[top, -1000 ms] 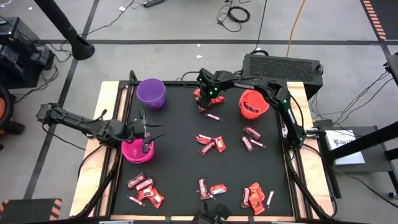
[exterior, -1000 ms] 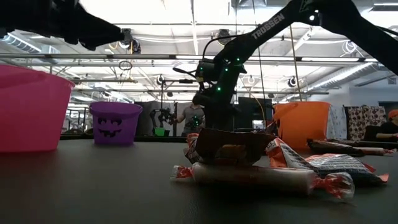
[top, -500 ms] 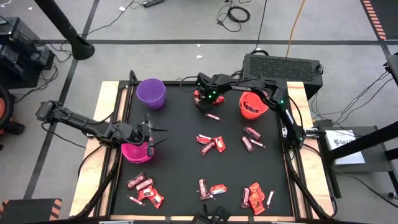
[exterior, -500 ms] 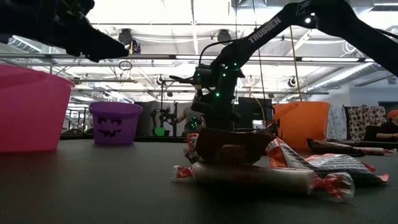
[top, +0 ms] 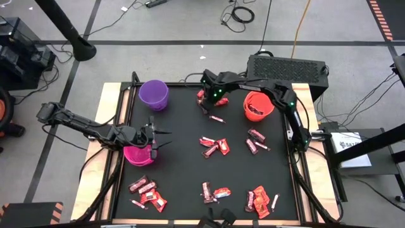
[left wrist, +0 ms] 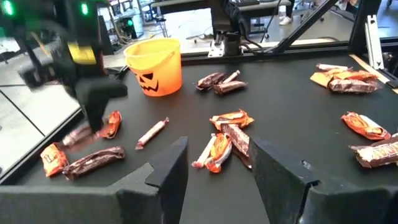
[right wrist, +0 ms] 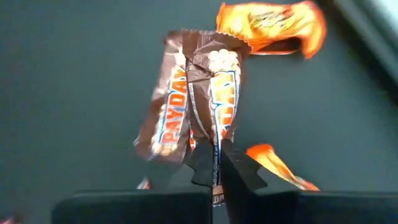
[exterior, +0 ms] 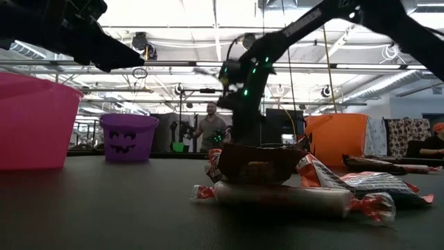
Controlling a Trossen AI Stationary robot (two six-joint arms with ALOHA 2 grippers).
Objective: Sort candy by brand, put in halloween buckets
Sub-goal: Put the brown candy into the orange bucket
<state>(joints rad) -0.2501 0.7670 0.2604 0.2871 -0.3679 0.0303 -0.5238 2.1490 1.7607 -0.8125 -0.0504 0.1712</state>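
A: How many buckets?

B: Three. The purple bucket (top: 154, 94) sits at the upper left of the black table (top: 183, 158), the orange bucket (top: 257, 106) at the upper right, and the pink bucket (top: 136, 154) at the left edge, partly covered by the left gripper (top: 155, 139).

A: And the candy?

B: Scattered in clusters: one at the lower left (top: 147, 193), one at the centre (top: 215, 146), three pieces right of centre (top: 255, 140) and a group along the bottom edge (top: 259, 200). Overlapping wrappers make an exact count hard.

A: The fingers?

B: The left fingers (left wrist: 168, 167) stand well apart over the pink bucket, holding nothing. The right gripper (top: 205, 105), at the upper middle, has its fingers (right wrist: 202, 163) pinched together on a brown Payday bar (right wrist: 189, 99), lifted off the table. An orange wrapper (right wrist: 268, 25) lies beyond it, blurred.

A: Anything cut off?

B: In the low view, nearby candy (exterior: 277, 182) blocks the table behind it.
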